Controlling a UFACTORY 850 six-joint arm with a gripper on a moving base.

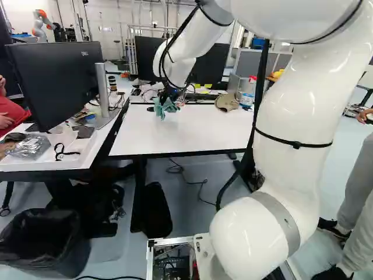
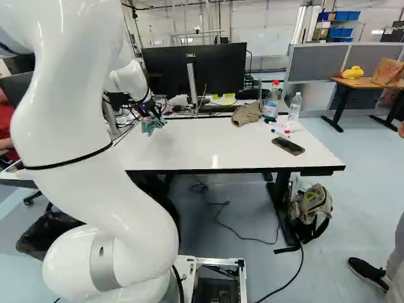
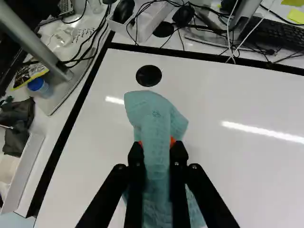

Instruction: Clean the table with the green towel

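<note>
White arm (image 1: pixel 291 105) looming up front, and its claw (image 3: pixel 157 148) is clamped on the green towel (image 3: pixel 154 116) over the table's (image 2: pixel 208 148) far left, so the wipe should sweep right and near!

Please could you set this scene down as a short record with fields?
Gripper: shut on the green towel, a finger either side
Towel position: over the far left part of the white table; contact with it cannot be told
Right side of table: dark phone
Near far edge: beige cap, red-capped bottle, clear bottle
</note>
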